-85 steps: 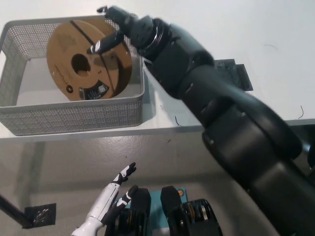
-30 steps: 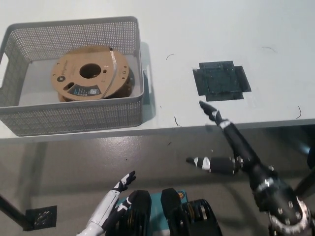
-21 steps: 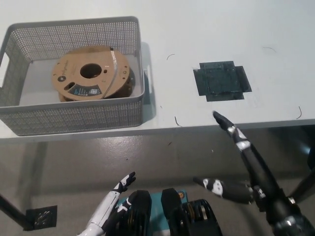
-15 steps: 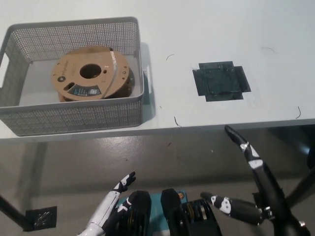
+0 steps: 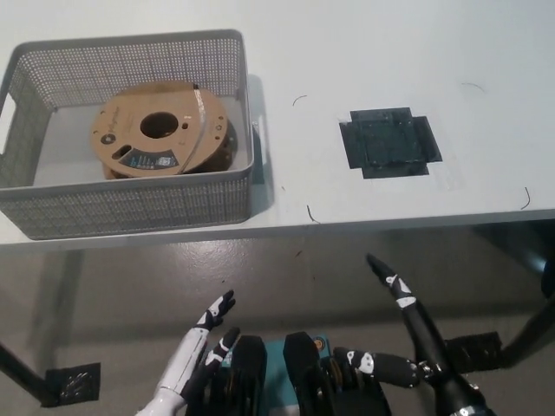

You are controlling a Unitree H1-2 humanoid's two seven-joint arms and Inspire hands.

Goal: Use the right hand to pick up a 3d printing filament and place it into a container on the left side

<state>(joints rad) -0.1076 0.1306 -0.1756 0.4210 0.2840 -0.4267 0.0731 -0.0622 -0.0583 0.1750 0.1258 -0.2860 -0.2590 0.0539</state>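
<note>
Filament spool (image 5: 162,130), brown cardboard sides w/ dark label near its lower edge, lies flat inside grey mesh basket (image 5: 130,206). Basket sits at left end of white table (image 5: 347,52), close to the front edge. Nothing touches the spool.

Right hand (image 5: 408,334), black w/ white marks, is below the table edge at lower right, well apart from basket and spool; fingers spread apart, holding nothing. One finger points up toward the table edge, another sticks out to the side toward the picture's left.

Left hand (image 5: 204,340), white, rests at lower left below the table, fingers apart, empty.

Dark square patch (image 5: 388,142) on tabletop, right of basket, well apart from it. Small black scribble marks (image 5: 310,213) near the front edge. Grey floor under the table.
</note>
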